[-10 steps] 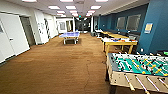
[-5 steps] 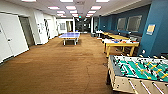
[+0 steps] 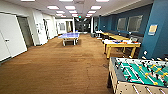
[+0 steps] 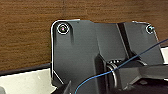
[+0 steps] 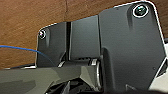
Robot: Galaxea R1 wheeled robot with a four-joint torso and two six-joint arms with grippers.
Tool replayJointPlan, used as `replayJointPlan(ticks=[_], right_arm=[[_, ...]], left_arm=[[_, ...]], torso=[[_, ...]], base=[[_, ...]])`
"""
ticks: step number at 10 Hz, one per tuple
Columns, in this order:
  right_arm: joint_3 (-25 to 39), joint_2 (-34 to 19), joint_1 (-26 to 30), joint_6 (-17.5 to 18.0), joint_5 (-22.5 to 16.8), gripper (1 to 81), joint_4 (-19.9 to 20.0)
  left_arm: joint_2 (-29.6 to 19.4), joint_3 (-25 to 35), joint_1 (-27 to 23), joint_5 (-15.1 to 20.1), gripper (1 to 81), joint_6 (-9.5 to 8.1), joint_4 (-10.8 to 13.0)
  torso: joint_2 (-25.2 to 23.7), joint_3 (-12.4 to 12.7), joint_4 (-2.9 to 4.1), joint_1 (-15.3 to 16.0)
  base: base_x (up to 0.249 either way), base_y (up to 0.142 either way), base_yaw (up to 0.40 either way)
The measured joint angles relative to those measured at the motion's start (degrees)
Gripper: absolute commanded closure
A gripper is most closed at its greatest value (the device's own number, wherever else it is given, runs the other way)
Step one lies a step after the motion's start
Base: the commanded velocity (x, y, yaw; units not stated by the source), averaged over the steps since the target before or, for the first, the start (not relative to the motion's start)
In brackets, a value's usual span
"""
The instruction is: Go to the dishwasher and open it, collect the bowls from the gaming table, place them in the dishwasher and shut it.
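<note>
Two tables matter: beyond the green-field football table (image 3: 140,75) stands the long white-topped, yellow-edged gaming table (image 3: 122,43), now slightly nearer, so the robot is approaching it. Bowls there are too small to tell. The state of the left gripper and right gripper I cannot tell.

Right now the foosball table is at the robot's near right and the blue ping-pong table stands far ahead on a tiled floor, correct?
Not quite. The head view shows the ping-pong table on brown carpet, not tiles. The foosball table is indeed near right.
</note>
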Motion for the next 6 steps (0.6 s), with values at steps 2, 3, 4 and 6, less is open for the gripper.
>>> replayJointPlan(ticks=[2, 3, 4, 6], right_arm=[[-0.2, -0.9, 0.3, 0.0, 0.1, 1.0, 0.0], [-0.2, -0.4, 0.3, 0.0, 0.0, 1.0, 0.0], [-0.1, -0.2, 0.2, 0.0, 0.1, 1.0, 0.0], [-0.1, -0.1, 0.1, 0.0, 0.0, 1.0, -0.1]], left_arm=[[0.4, 0.1, 0.0, 0.0, 1.0, 0.00, 0.0], [0.4, 0.1, -0.2, -0.1, 1.0, 0.02, 0.0], [0.4, 0.1, -0.2, -0.1, 1.0, 0.00, 0.0], [0.4, 0.1, 0.0, 0.0, 1.0, 0.00, 0.0]], torso=[[0.0, 0.0, 0.00, 0.0], [0.0, 0.0, 0.00, 0.0], [0.0, 0.0, 0.00, 0.0], [0.0, 0.0, 0.00, 0.0]], base=[[0.202, 0.000, 0.000], [0.201, 0.000, 0.000], [0.202, 0.000, 0.000], [0.205, 0.000, 0.000]])
